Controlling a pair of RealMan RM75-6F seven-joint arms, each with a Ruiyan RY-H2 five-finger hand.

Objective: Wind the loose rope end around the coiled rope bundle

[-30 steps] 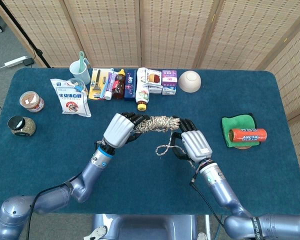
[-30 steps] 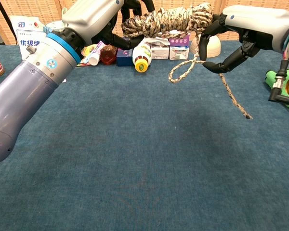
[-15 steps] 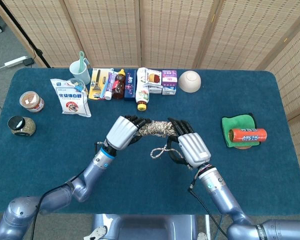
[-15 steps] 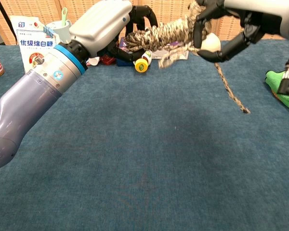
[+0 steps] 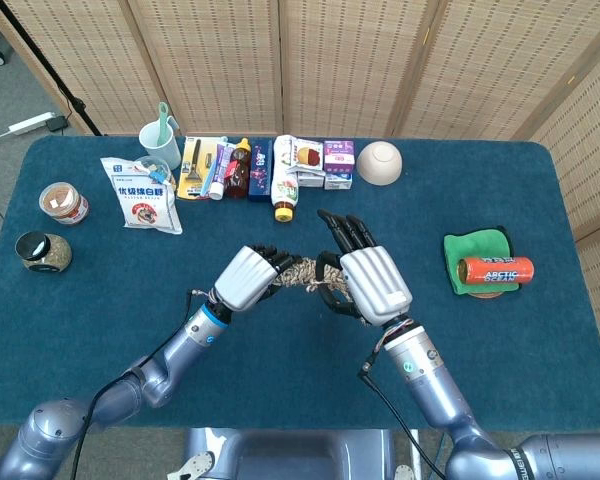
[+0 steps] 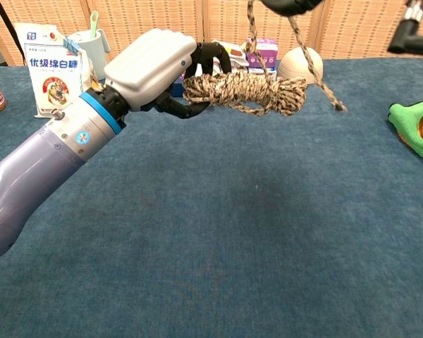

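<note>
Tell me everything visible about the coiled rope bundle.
The coiled rope bundle is mottled tan, brown and cream braided cord, wound into a short oblong hank. It lies roughly horizontal, lifted above the blue tablecloth. The left robot hand grips its left end. Its loose rope end rises toward the right robot hand, whose hold is hidden.

The orange can [image 5: 494, 270] on the green cloth [image 5: 476, 250] reads "ARCTIC OCEAN".
</note>
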